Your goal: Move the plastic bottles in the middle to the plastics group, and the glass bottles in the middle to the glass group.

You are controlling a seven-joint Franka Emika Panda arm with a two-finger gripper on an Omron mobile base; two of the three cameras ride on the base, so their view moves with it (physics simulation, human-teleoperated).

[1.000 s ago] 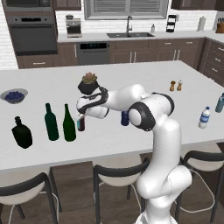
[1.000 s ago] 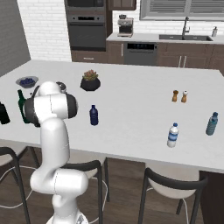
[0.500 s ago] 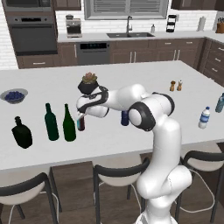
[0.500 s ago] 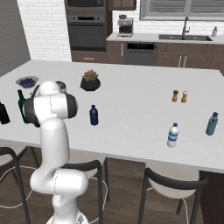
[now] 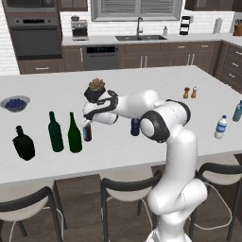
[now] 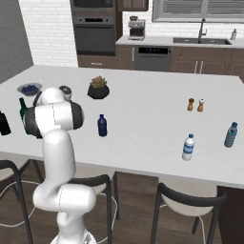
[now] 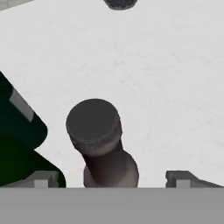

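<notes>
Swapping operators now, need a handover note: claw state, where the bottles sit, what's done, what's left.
Claw: open, straddling the slim brown glass bottle, which stands beside the glass group.
Glass group: squat black flask, straight-sided green bottle, with the sloping-shouldered dark green wine bottle standing next to them.
Stubby dark blue plastic bottle: mid-counter.
Plastics group: clear water bottle with blue label, teal bottle.
Done: both glass bottles placed.
Left: lift clear, move the blue bottle to the plastics.

Even, bright, flat light across my base views; faint soft shadows under stools toward 6 o'clock. No glare. My hand view looks coarse and blurred close up.
</notes>
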